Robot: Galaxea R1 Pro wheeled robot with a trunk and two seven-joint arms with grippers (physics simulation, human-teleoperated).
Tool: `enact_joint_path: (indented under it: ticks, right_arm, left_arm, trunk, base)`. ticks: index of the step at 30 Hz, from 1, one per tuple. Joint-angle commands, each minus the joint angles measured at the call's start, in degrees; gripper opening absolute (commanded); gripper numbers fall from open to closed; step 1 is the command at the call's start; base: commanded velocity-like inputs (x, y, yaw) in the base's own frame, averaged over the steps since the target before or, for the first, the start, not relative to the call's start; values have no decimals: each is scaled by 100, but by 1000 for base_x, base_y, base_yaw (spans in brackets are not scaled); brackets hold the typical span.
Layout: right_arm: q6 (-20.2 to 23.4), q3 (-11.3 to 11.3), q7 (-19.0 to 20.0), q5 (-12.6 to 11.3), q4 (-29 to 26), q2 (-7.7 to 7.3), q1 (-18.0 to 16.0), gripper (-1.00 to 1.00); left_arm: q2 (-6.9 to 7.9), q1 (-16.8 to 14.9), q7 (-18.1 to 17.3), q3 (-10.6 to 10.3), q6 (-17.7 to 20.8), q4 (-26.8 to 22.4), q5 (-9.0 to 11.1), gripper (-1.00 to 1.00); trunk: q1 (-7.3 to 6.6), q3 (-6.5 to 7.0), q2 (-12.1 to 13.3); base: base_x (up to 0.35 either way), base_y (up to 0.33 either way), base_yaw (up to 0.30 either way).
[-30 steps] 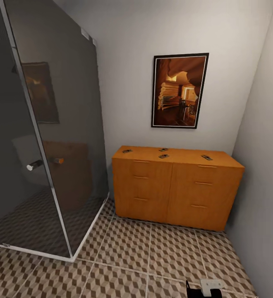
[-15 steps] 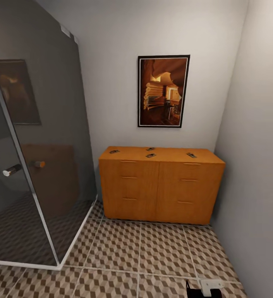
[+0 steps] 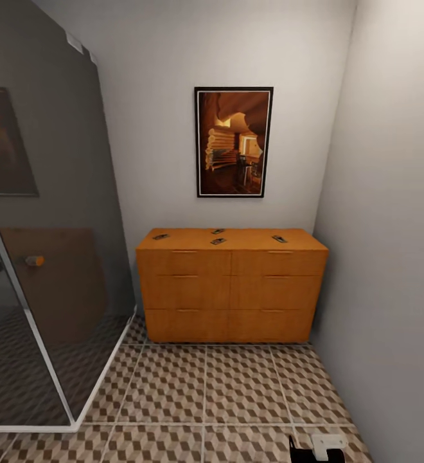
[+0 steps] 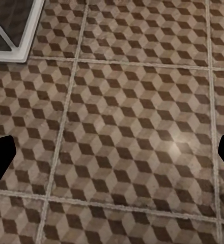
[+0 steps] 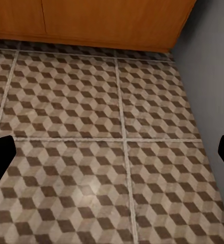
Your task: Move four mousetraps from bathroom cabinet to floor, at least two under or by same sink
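1. My left gripper [image 4: 112,157] hangs spread wide over bare bathroom floor [image 4: 127,117]; its two dark fingertips sit at opposite edges of the left wrist view with nothing between them.
2. My right gripper [image 5: 112,157] is spread just as wide and empty, pointing down at the tiles, with the foot of the cabinet [image 5: 112,20] ahead of it and a grey wall close on its outer side.
3. Well ahead of both grippers and above them, the four mousetraps lie on the cabinet's flat worktop: one [image 3: 161,236] toward the far left, two [image 3: 218,231] [image 3: 218,241] near the middle just beside each other, and one [image 3: 279,238] toward the right. None is on the floor yet.
4. A glass shower enclosure [image 3: 45,257] stands off to my left, and a framed picture [image 3: 233,142] hangs above the cabinet.
5. I judge I am in the approach step. Next I need to close in on the cabinet, raise an arm to the worktop's height, and bring a wide gripper down over one trap.
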Motion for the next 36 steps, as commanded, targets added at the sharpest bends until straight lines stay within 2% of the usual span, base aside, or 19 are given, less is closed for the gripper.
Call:
enact_joint_path:
  ticks: [1,12,27,36]
  right_arm:
    - [-7,4,-29,46,3,-1,-3,100]
    - [-7,4,-30,46,3,-1,-2,100]
    - [-18,7,-30,49,3,-1,-2,100]
    - [-464,13,-30,55,15,-13,-3,100]
  left_arm:
    - [0,1,4,1,-10,-5,3,100]
    - [0,1,4,1,-8,-13,3,100]
    - [0,1,4,1,-6,-14,3,100]
    - [0,1,4,1,-9,-14,3,100]
  trunk:
    - [0,-5,-3]
    - [0,-5,-3]
    - [0,-5,-3]
    - [0,-5,-3]
  base:
    - [0,-17,-37]
    - [81,-109,-7]
    - [231,-96,0]
    - [253,-2,0]
